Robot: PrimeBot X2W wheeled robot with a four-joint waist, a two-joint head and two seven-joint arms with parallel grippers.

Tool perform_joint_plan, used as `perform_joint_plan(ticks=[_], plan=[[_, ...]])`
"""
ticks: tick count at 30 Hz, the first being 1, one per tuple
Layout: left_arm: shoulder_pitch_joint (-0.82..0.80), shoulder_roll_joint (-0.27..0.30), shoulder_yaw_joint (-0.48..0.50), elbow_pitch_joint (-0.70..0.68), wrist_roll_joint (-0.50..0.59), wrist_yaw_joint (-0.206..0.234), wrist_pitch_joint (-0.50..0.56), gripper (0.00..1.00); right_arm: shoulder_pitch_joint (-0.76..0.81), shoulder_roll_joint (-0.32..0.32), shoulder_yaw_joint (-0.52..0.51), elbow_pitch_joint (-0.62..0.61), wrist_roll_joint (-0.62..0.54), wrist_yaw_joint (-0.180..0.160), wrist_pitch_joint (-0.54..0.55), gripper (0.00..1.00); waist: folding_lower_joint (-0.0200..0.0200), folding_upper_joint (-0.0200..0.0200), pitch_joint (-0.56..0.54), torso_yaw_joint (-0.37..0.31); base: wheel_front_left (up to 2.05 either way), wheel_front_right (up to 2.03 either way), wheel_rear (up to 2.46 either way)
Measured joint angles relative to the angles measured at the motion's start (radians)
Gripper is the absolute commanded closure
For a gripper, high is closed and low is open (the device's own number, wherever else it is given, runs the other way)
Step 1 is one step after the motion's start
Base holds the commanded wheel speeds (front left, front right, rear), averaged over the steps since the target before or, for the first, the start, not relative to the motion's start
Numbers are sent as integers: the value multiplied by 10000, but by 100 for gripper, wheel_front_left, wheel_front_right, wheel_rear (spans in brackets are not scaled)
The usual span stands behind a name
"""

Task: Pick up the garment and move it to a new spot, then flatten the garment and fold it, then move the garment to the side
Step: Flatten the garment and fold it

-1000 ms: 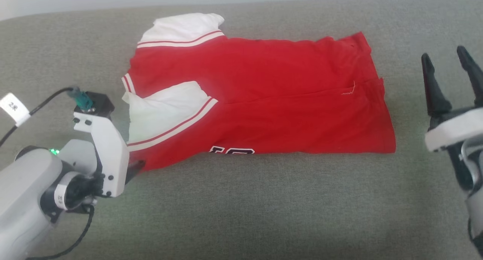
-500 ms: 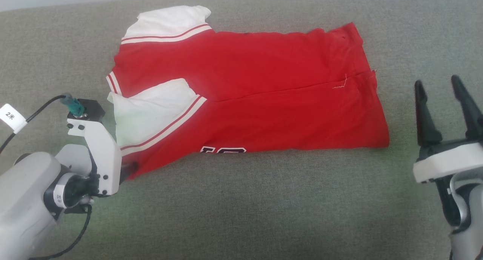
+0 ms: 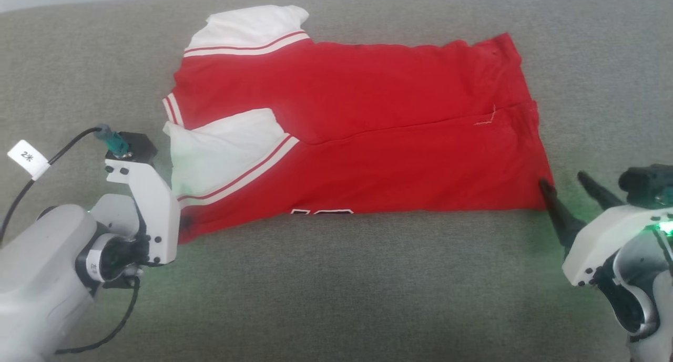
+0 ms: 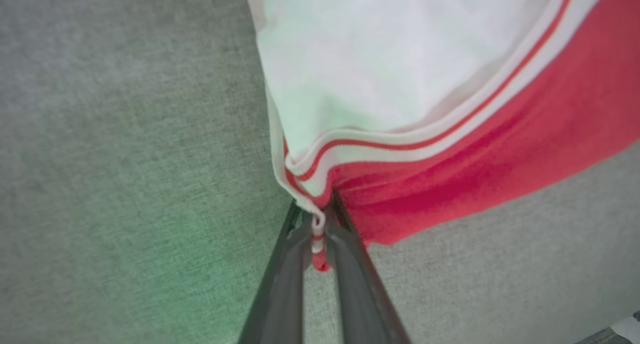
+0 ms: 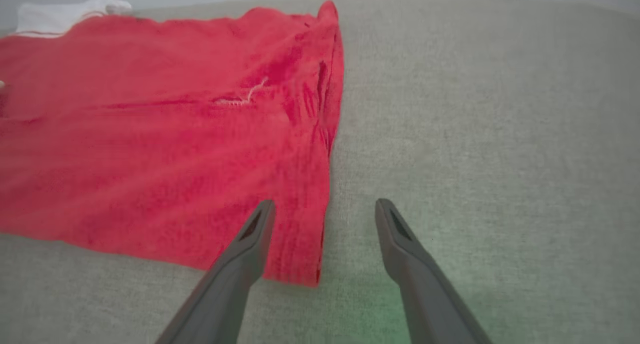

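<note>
Head view: the folded red jersey (image 3: 368, 131) lies with its long axis left to right on the grey cloth surface (image 3: 336, 288). The left hand (image 4: 316, 206) is pinched on its near left corner. The right hand (image 3: 561, 179), fingers apart, straddles the near right corner, likely the next grasp.

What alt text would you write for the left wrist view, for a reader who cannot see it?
The left gripper, two long dark fingers, is pinched shut on the striped corner of a bright red fabric jersey with a white sleeve end. The jersey lies on a grey woven fabric surface.
</note>
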Motion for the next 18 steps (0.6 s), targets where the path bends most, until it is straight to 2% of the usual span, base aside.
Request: perform_joint_plan(ticks=[7,13,14,15,16,18], plan=[[-137,-307,-56,132,58,-205,-176,100,-339,-251,380,525,658,0,1919,0,1,0,54,307,0,0,0],[-286,-583,-127,261,132,-357,-261,100,-1082,-470,491,1114,500,6,3639,0,0,0,131,592,0,0,0],[-314,-612,-150,284,146,-385,-261,100,-1195,-493,535,1185,483,6,3898,21,0,0,131,622,0,0,0],[-319,-633,-153,314,146,-420,-288,100,-1291,-533,648,1229,453,2,4157,87,0,0,128,650,0,0,0],[-323,-662,-153,339,146,-431,-299,100,-1391,-623,767,1241,408,-2,4364,100,0,0,123,675,0,0,0],[-347,-727,-171,393,146,-474,-313,100,-1531,-771,963,1241,336,0,4709,100,1,0,103,720,0,0,0]])
